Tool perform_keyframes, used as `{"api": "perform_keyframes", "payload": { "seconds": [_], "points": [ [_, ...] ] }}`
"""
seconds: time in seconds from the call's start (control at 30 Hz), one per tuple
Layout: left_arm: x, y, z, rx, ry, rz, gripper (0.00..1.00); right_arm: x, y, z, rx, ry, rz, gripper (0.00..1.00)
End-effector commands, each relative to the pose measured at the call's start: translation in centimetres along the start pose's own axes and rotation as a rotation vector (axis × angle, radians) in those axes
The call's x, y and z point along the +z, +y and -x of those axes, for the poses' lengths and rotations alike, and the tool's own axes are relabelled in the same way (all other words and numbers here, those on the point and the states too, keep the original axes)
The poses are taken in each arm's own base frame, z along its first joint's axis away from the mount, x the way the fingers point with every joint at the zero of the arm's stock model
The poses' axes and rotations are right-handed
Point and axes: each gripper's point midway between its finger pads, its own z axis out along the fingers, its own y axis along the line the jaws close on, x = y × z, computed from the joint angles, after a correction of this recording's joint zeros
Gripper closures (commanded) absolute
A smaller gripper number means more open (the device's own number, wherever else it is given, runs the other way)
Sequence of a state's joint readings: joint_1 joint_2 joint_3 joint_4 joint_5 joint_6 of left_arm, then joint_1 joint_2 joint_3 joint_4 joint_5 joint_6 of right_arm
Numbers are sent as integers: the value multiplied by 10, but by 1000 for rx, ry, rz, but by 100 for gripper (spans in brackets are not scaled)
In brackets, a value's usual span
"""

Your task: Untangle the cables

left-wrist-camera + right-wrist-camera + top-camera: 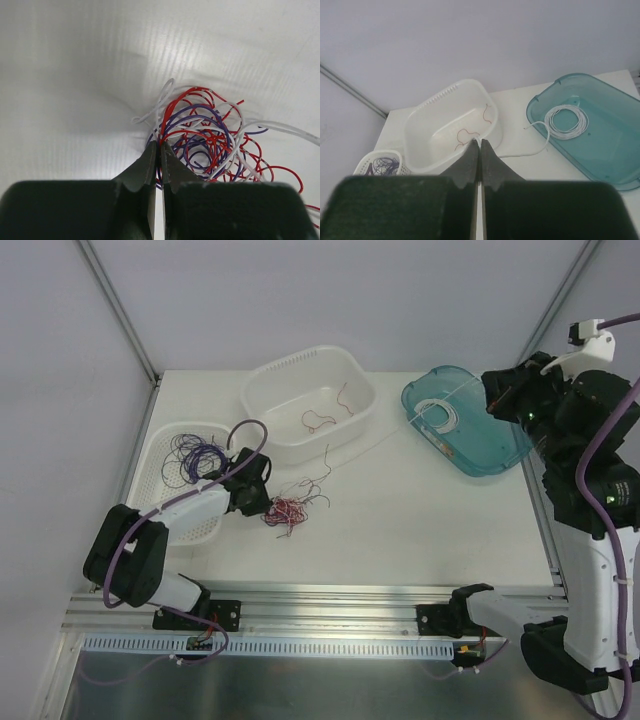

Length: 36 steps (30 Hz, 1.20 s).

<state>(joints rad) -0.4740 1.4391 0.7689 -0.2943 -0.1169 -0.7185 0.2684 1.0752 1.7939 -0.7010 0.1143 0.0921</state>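
Observation:
A tangle of thin red, purple and white cables (292, 506) lies on the white table, left of the middle. My left gripper (265, 502) is down at its left edge. In the left wrist view the left gripper (159, 144) is shut, with purple and red strands of the tangle (210, 140) pinched at the tips. My right gripper (488, 390) is raised over the teal tray. In the right wrist view it (480, 141) is shut on a white cable (540, 150). That cable (365, 452) stretches from the tangle toward the tray.
A white tub (262, 390) at the back holds two red cables (320, 420). A white basket (165, 445) at the left holds purple cables (195, 455). The teal tray (500, 455) at the right holds a coil of white cable (436, 418).

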Motion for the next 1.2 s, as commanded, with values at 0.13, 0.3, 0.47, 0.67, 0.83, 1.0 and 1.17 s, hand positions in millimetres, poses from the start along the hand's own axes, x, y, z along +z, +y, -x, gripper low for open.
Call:
{"api": "perform_keyframes", "payload": {
  "seconds": [0.13,0.3,0.47,0.67,0.83,1.0,1.17],
  "points": [
    [-15,32,3,-14,-15,91,100,-22,3,88,-16,-274,-2,99],
    [-18,40,1,-24,-3,112,100,-26,10,120,-21,-350,8,99],
    [-22,34,5,1,-9,82,100,-1,6,110,-18,-317,9,99],
    [-27,24,5,44,13,27,100,34,1,70,18,-194,32,99],
    [-33,13,5,78,26,-29,100,65,-29,-49,84,73,4,99],
    [-41,9,8,102,7,-58,100,63,-81,-189,151,367,-146,96],
    [-43,8,11,132,0,-71,100,46,-104,-264,114,589,-237,49]
  ]
}}
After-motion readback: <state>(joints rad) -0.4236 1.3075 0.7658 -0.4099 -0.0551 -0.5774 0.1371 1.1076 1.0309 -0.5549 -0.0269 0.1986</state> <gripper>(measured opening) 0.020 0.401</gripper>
